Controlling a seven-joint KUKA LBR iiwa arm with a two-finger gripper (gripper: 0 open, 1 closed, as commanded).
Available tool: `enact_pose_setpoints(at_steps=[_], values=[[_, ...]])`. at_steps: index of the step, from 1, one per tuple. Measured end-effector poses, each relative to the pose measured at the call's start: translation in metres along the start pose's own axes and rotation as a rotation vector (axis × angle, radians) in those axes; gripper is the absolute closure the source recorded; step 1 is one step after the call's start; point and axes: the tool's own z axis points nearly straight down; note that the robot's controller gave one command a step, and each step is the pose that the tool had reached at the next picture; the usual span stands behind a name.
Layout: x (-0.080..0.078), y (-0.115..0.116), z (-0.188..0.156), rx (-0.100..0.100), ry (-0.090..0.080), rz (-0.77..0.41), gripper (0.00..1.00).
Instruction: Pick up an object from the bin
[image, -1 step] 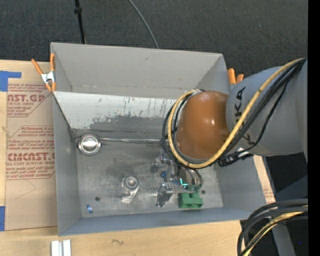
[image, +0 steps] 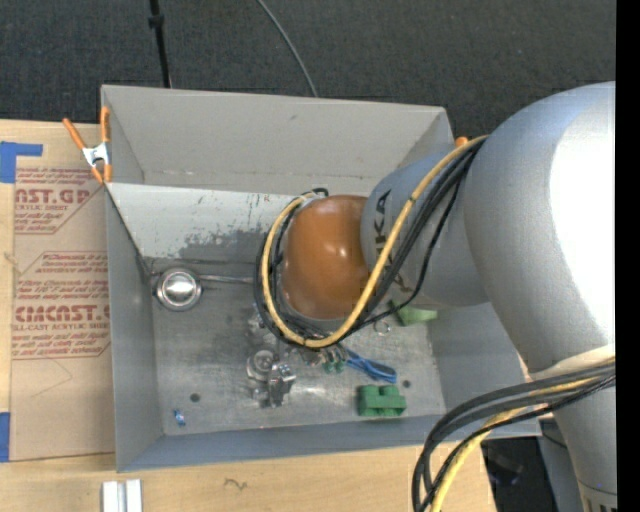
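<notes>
Arm is reaching down from the right, gripper (image: 270, 380) hanging low over the middle of the bin (image: 128, 340), its state impossible to tell; bare floor is lying leftward, a green block (image: 381, 400) rightward.

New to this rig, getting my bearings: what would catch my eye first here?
The big silver arm with its orange wrist cover looms in from the right, its gripper low over the middle of the grey bin. A shiny metal ladle lies by the left wall, and a green block sits at the front right.
</notes>
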Motion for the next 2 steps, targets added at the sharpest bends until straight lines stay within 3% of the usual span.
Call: enact_pose_setpoints(at_steps=[1, 2], values=[[0.0, 0.0, -0.002, -0.001, 0.001, 0.002, 1.0], [-0.01, 0.013, -0.127, -0.006, 0.008, -0.243, 1.0]])
